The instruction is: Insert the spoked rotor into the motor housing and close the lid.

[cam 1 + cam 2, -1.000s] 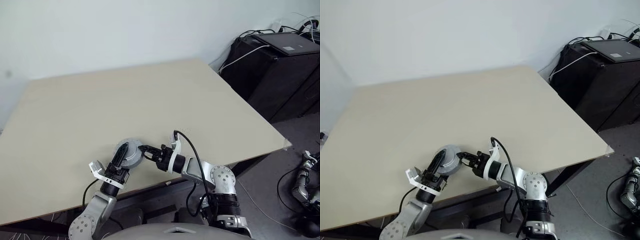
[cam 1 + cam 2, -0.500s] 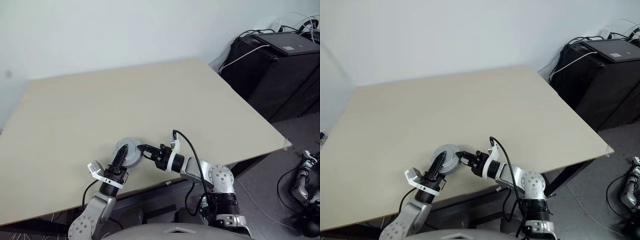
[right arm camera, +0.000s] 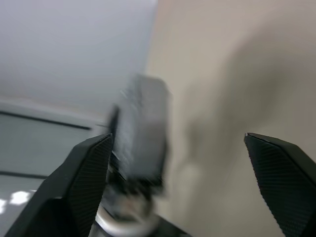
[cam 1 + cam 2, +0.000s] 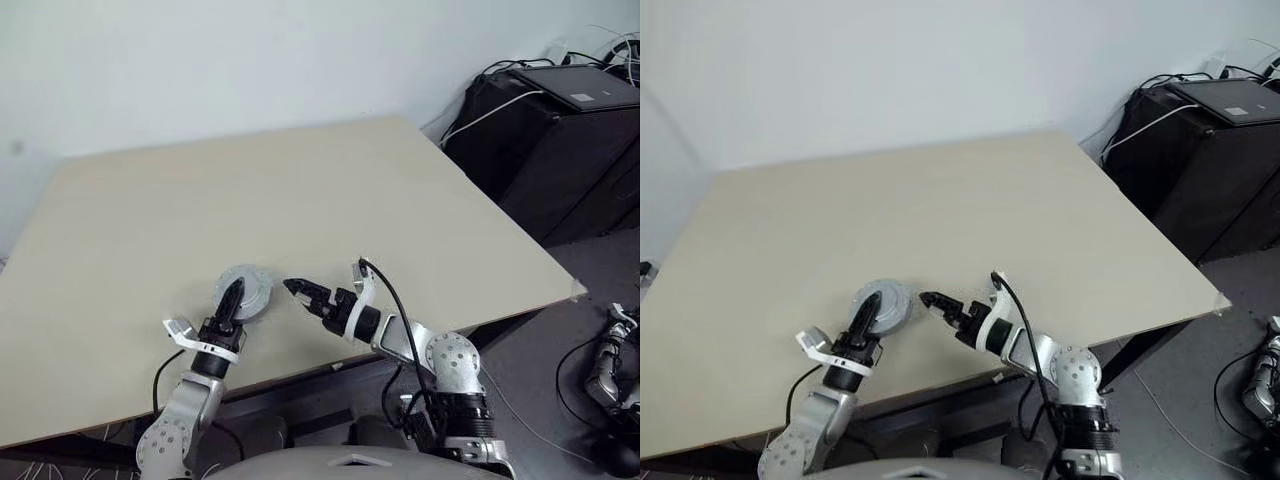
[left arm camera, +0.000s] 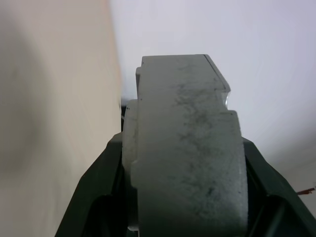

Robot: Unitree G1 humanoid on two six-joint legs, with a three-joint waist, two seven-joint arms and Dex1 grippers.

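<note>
Above the near part of the tan table (image 4: 400, 190), the left gripper (image 4: 232, 296) is clamped edge-on around a grey round assembly (image 4: 247, 289), apparently the lid on the motor housing. The right gripper (image 4: 297, 292) hovers just beside it, fingers spread apart, empty.

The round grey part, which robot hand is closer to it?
The left. The left gripper is clamped on the round grey part, holding it over the table. The right gripper is open beside it, not touching.
</note>
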